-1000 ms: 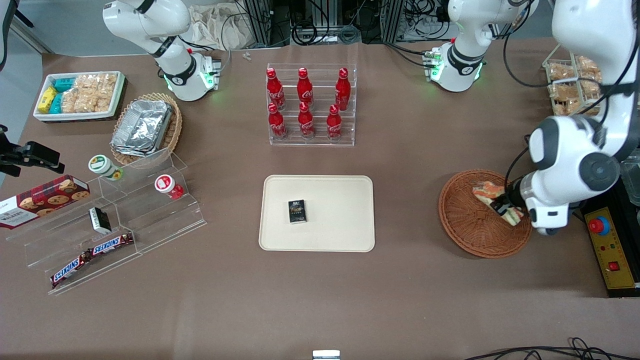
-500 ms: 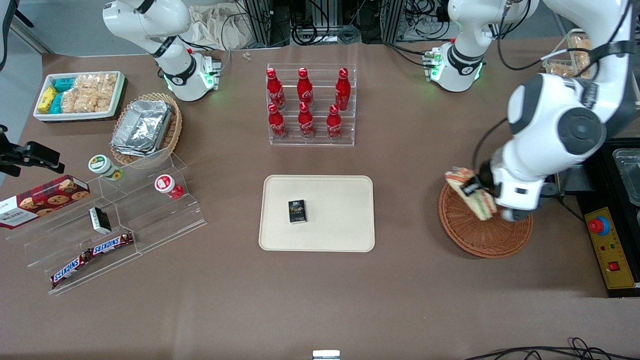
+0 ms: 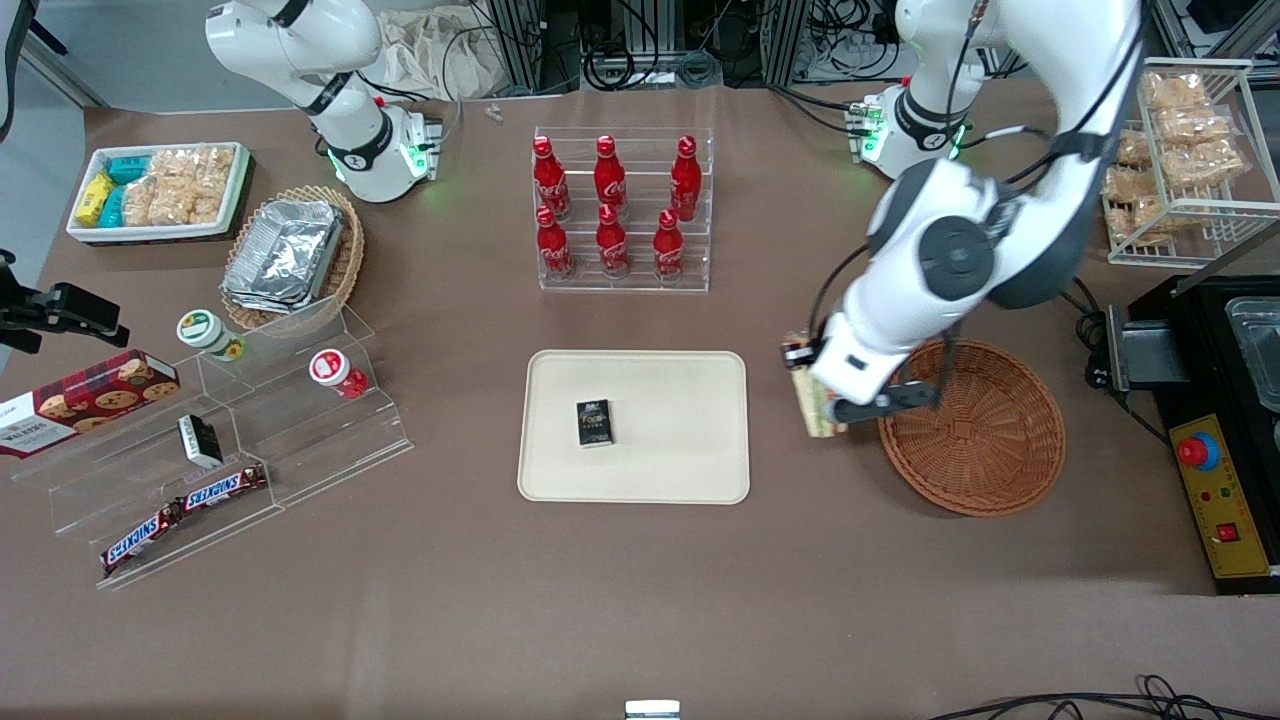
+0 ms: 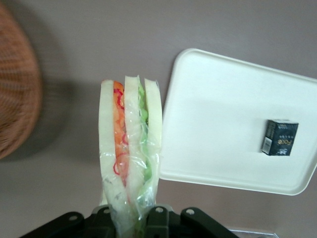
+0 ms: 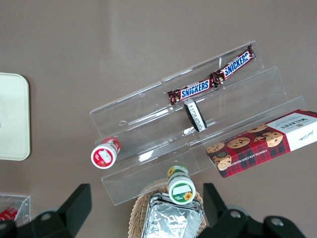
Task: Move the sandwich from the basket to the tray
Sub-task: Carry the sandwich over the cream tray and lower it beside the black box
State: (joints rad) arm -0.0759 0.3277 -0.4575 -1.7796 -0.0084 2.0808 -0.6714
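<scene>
My left gripper (image 3: pixel 812 392) is shut on the clear-wrapped sandwich (image 3: pixel 817 412) and holds it in the air over the bare table, between the reddish-brown wicker basket (image 3: pixel 985 440) and the cream tray (image 3: pixel 690 400). In the left wrist view the sandwich (image 4: pixel 130 148) stands on edge in the gripper (image 4: pixel 133 218), its pale bread, orange-red and green layers showing, with the tray's rim (image 4: pixel 171 99) just beside it and the basket (image 4: pixel 17 99) off to the side. The basket holds nothing. A small black box (image 3: pixel 594 422) lies on the tray.
A clear rack of red cola bottles (image 3: pixel 620 210) stands farther from the front camera than the tray. A clear stepped display with Snickers bars (image 3: pixel 185 505) and cups lies toward the parked arm's end. A black control box (image 3: pixel 1225 500) with a red button sits beside the basket.
My left gripper has lifted the sandwich out of the basket and carried it sideways toward the tray. The basket now holds nothing.
</scene>
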